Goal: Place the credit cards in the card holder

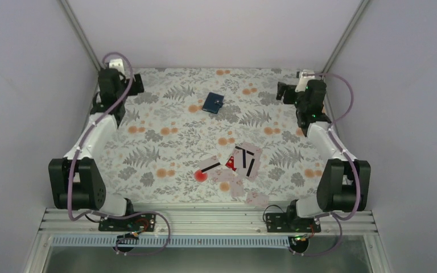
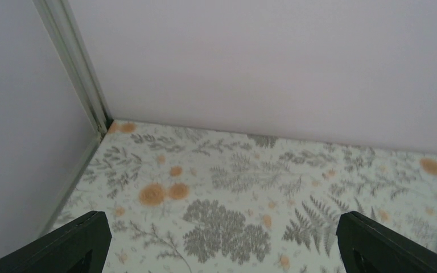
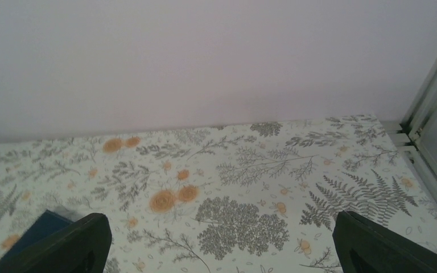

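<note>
While both arms reach toward the far corners of the table (image 1: 165, 139), you have the left gripper (image 1: 131, 85) at the far left and the right gripper (image 1: 286, 91) at the far right, and neither one holds anything. In the left wrist view the jaws of the left gripper (image 2: 222, 233) are spread wide, with one dark finger (image 2: 74, 244) in each lower corner and only the flowered cloth between them. The right gripper (image 3: 222, 233) looks the same in its own view: jaws fully apart, nothing between them.

You find the card holder (image 1: 212, 102) closed and lying flat in the far middle of the table, between the two grippers but well apart from each. The right wrist camera catches a blue corner of it (image 3: 40, 227) just beside the left finger of that gripper.

The credit cards (image 1: 236, 165) lie in a loose group on the near half of the table, nearer to the right arm. Some overlap. Several show a black stripe, one has a red spot (image 1: 200, 176) at its end, and the pale ones nearest to you are hard to separate from the cloth. The cards are well apart from the card holder.
</note>
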Controlling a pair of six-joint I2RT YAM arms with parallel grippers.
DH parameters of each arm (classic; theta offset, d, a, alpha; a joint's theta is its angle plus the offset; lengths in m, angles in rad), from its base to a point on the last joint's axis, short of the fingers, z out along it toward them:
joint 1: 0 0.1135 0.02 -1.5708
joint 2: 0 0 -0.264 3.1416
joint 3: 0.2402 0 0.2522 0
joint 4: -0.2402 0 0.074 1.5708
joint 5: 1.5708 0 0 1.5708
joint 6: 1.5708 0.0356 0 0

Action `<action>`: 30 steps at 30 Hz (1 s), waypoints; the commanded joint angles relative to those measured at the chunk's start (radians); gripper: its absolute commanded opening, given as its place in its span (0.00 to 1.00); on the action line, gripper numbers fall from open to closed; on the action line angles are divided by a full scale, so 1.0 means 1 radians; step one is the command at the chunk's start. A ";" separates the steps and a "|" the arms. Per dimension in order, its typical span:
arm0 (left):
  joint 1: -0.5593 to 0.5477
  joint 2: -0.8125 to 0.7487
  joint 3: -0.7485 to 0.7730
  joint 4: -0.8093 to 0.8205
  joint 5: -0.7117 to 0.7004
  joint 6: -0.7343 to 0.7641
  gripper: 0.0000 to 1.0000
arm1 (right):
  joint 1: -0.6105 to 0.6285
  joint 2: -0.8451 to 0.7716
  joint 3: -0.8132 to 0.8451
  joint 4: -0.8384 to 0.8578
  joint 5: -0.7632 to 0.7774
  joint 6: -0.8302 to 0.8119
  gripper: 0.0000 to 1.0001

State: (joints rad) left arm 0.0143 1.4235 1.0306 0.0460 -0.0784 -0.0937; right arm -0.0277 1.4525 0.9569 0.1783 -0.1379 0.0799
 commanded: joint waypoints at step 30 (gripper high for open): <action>-0.301 0.762 1.181 -0.978 0.177 -0.087 1.00 | -0.010 0.099 0.441 -0.707 -0.051 0.322 0.99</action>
State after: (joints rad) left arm -0.2398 2.0968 2.1250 -0.8429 0.0696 -0.1547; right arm -0.0341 1.5787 1.4448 -0.4702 -0.1364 0.3698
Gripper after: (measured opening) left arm 0.998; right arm 0.993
